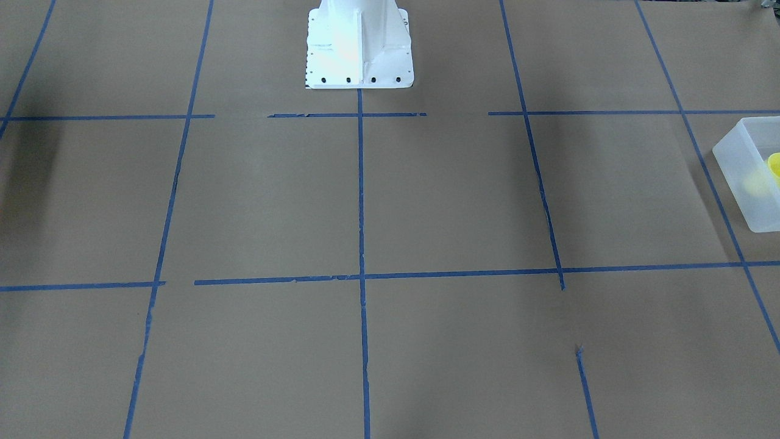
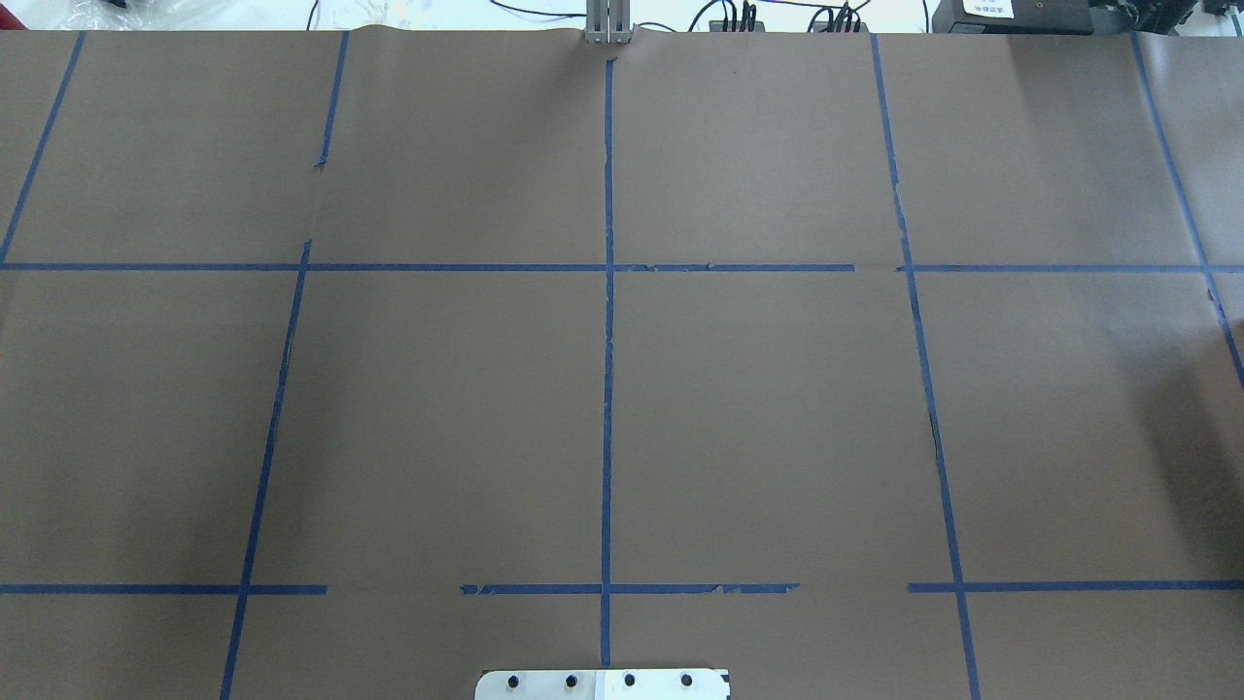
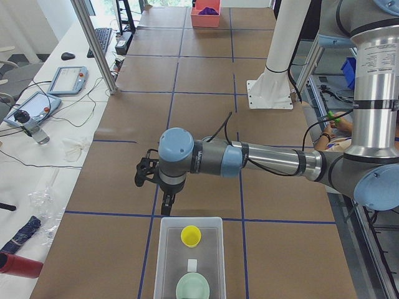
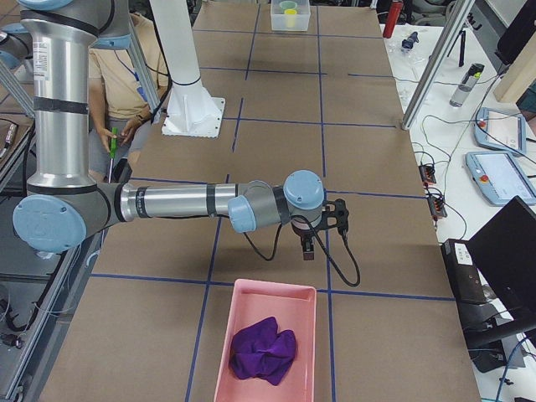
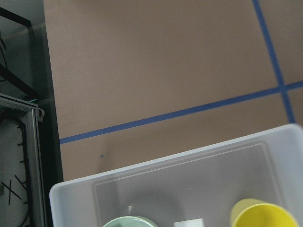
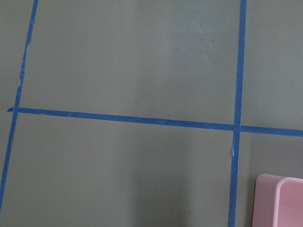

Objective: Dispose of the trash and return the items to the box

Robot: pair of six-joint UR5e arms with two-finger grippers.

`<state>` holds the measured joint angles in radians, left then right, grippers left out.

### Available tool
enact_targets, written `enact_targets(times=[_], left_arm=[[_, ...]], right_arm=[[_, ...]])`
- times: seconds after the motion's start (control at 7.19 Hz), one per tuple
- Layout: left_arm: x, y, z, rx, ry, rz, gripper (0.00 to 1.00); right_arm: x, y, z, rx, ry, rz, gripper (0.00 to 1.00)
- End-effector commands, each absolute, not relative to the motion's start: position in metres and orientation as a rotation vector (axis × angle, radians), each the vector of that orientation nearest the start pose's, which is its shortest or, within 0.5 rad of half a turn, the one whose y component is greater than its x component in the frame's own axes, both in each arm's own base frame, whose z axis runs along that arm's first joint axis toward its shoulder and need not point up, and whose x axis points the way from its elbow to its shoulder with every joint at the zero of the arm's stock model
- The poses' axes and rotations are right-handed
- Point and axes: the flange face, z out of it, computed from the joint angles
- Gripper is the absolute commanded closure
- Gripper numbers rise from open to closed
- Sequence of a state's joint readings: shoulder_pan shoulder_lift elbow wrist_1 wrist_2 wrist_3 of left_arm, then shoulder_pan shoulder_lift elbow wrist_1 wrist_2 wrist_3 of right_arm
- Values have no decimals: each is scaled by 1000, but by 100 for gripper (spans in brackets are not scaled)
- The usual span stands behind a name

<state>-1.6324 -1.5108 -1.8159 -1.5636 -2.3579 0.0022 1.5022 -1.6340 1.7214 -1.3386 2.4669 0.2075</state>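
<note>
The translucent white box (image 3: 212,249) stands at the table's end on my left side. In it are the yellow cup (image 3: 191,236), upright, and the mint-green bowl (image 3: 192,288). The left wrist view shows the box's wall (image 5: 156,163), the cup (image 5: 262,215) and the bowl's rim (image 5: 128,221) from above. The box (image 1: 740,164) also shows at the front-facing view's right edge. My left gripper (image 3: 167,202) hovers by the box's far wall, as seen in the left view. My right gripper (image 4: 306,244) hovers just before a pink bin (image 4: 230,343). I cannot tell whether either gripper is open or shut.
The pink bin holds a crumpled purple thing (image 4: 262,349); its corner shows in the right wrist view (image 6: 279,201). The brown table has blue tape lines. The white robot base (image 1: 359,49) stands at the middle. Tablets and cables (image 3: 43,99) lie on a side bench.
</note>
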Motion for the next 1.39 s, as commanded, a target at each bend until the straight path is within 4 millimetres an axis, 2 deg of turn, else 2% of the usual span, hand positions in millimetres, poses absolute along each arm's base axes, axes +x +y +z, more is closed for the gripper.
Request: enact_targets(times=[0.0,0.28,0.7,1.25], left_arm=[[-28,-465,497,189,829,35,0],[0,-462,485,152,849,22,0],[12,-460,476,167,909,69,0],[13,-460,478,168,918,75,0]], right_arm=[[14,-484,580,169,-895,-29,0],[10,-485,583,153,-869,-28,0],[11,-487,585,122,-865,-14,0],[11,-479,586,121,-874,-14,0]])
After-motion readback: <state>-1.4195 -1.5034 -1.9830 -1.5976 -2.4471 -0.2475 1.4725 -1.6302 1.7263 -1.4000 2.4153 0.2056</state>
